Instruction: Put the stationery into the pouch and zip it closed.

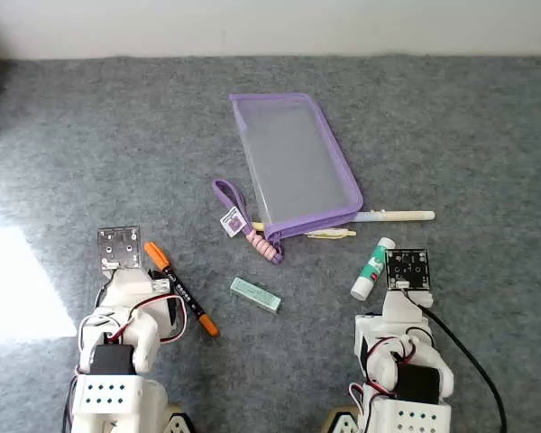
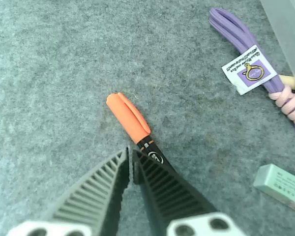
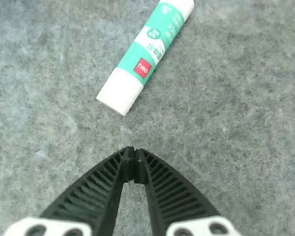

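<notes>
l gripper, r gripper closed, folded.

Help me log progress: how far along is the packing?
Nothing looks done: the marker, eraser, glue stick and pale pen lie on the grey mat, not in the pouch. Nothing is in hand: the left pincer and right pincer are shut and empty. All packing and zipping is left.
</notes>
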